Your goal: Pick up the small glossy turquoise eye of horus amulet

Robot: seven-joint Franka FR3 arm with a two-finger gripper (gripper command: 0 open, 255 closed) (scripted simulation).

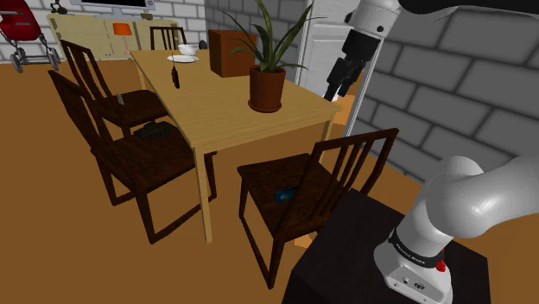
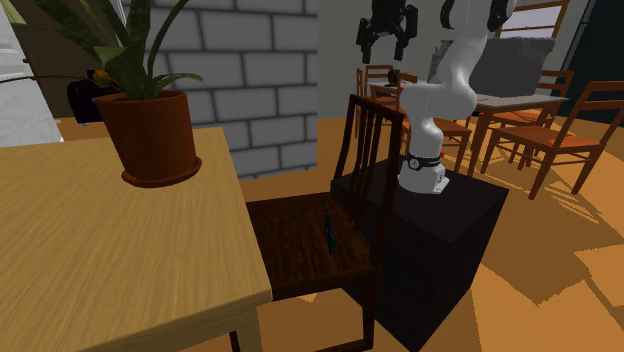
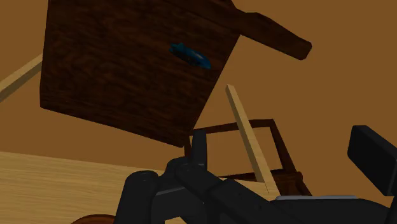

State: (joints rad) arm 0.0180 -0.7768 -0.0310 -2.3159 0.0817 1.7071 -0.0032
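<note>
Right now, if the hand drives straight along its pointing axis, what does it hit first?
Likely the brown floor by a dark wooden frame, not the chair seat. The open hand aims past the seat's edge, so the turquoise amulet lies off-line. Depth is unclear.

Dark wooden chair (image 1: pixel 263 177) beside the light wooden desk (image 1: pixel 207 108). A small turquoise amulet (image 1: pixel 283 195) lies on its seat. The desk bears a potted plant (image 1: pixel 267 89), brown box (image 1: pixel 226 52) and white bowl (image 1: pixel 187 49).
</note>
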